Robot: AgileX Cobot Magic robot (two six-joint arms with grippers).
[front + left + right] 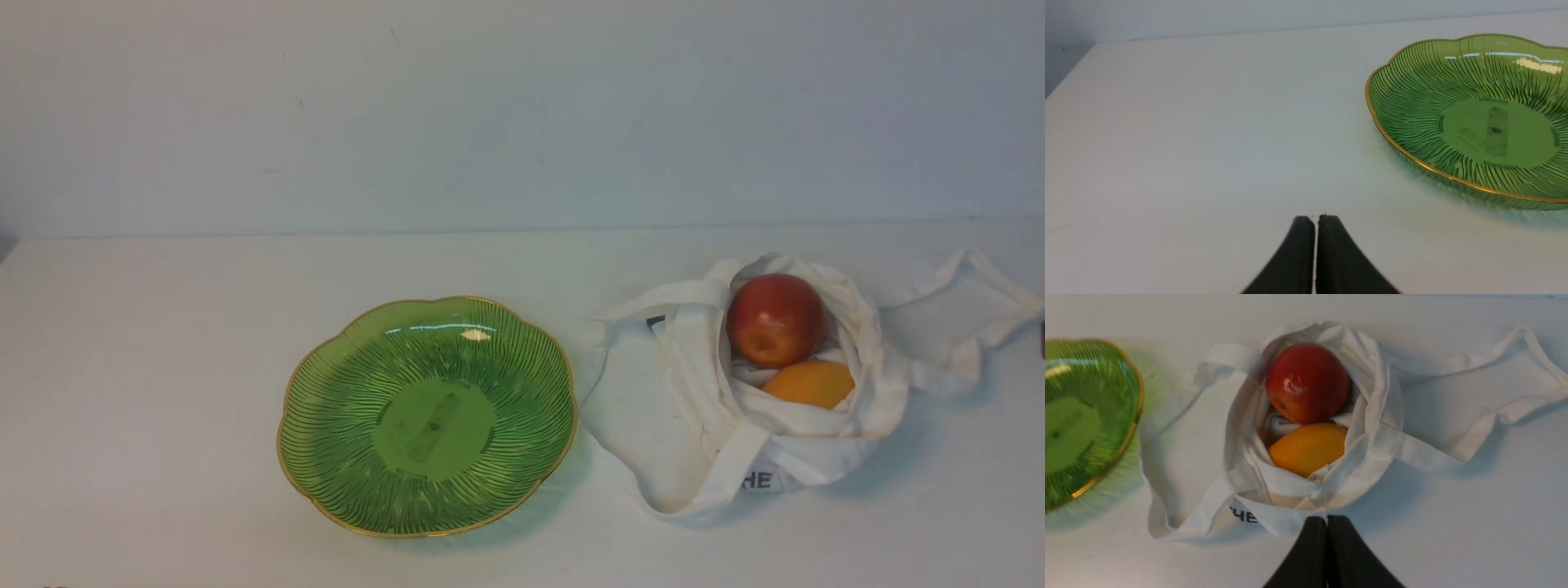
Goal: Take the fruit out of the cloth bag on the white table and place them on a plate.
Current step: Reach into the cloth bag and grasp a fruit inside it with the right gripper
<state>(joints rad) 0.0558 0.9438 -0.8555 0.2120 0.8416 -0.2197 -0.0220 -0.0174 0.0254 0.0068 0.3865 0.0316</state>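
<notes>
On the white table [163,408]: plate [343,457] bare, 2 fruits bagged.
The limp cloth bag [678,408] slumps open toward the right edge; apple [775,320] and citrus [810,384] look firm, likely slippery, so pinch across the middle. Both the left gripper [1316,220] and right gripper [1327,520] are pressed together, empty.

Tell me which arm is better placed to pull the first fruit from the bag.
Right, probably. The right gripper, shut, hangs at the cloth bag holding the apple and citrus; the left gripper, also shut, is over by the plate.

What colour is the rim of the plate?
Gold. The plate rim shows best in the left wrist view.
</notes>
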